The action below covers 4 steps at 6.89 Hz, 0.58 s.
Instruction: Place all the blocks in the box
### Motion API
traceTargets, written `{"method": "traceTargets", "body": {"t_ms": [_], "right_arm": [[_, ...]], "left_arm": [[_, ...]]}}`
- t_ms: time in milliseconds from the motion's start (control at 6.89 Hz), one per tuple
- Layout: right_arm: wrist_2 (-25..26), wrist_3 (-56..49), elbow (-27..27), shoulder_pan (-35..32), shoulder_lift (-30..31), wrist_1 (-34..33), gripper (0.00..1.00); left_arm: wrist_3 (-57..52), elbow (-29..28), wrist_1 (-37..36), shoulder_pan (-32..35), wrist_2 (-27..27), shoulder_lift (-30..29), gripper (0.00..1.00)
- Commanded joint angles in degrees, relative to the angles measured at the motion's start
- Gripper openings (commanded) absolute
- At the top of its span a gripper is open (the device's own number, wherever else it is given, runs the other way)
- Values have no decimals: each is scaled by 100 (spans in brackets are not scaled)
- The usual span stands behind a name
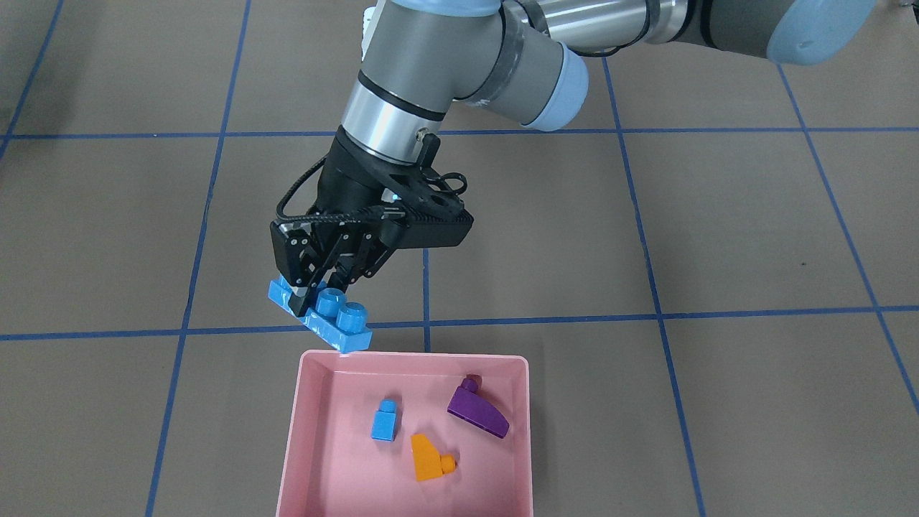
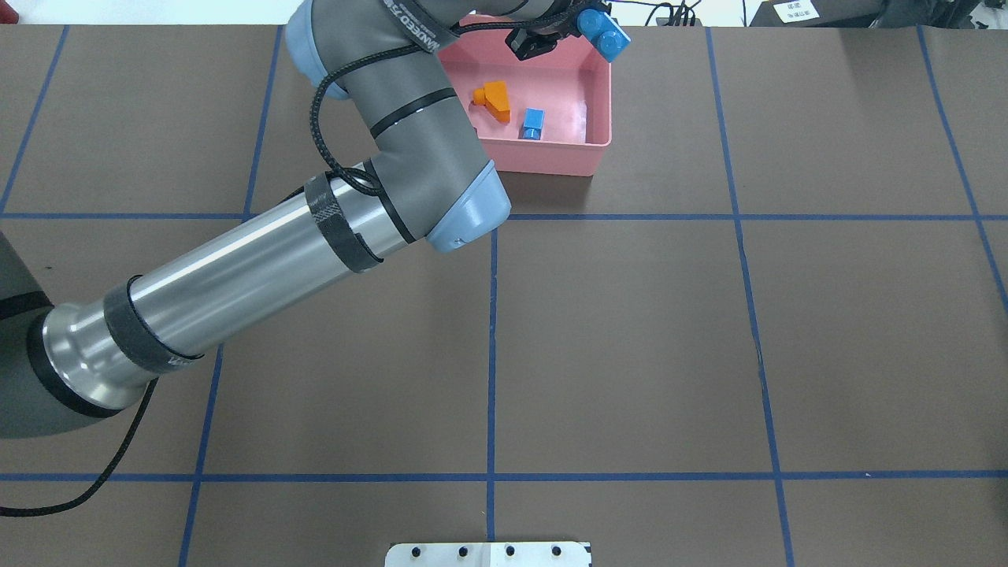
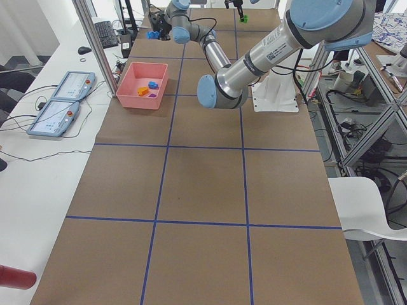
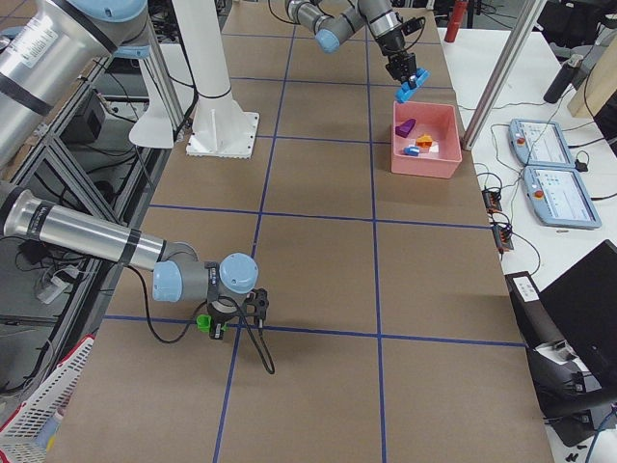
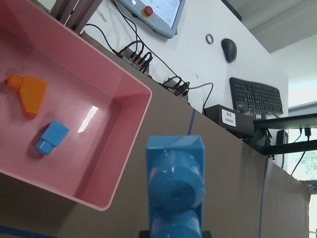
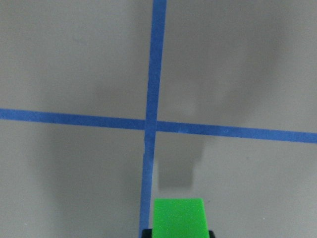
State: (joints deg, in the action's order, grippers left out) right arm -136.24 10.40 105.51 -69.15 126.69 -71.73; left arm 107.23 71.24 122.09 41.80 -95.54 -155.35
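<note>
Brown table, blue tape grid; pink box near edge; keyboard beyond.

I see the box as glossy pink plastic, with a bright glare on its floor. The long blue block and the green block look like smooth, lightly shiny plastic. The table is matt brown and paper-like, lined with blue tape. The left arm shows brushed metal, and the left gripper is matt black.
</note>
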Motion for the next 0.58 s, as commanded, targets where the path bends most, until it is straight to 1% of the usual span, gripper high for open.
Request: {"method": "traceTargets", "body": {"t_ms": [0, 290, 435], "right_arm": [[18, -12, 216, -1121, -379, 10, 0], [18, -21, 487, -1748, -819, 10, 0], [-25, -12, 575, -1960, -1030, -7, 0]], "left_arm": [[1128, -740, 411, -119, 945, 5, 0], [2042, -1294, 412, -163, 1439, 14, 0], [2187, -1427, 386, -163, 1511, 14, 0]]}}
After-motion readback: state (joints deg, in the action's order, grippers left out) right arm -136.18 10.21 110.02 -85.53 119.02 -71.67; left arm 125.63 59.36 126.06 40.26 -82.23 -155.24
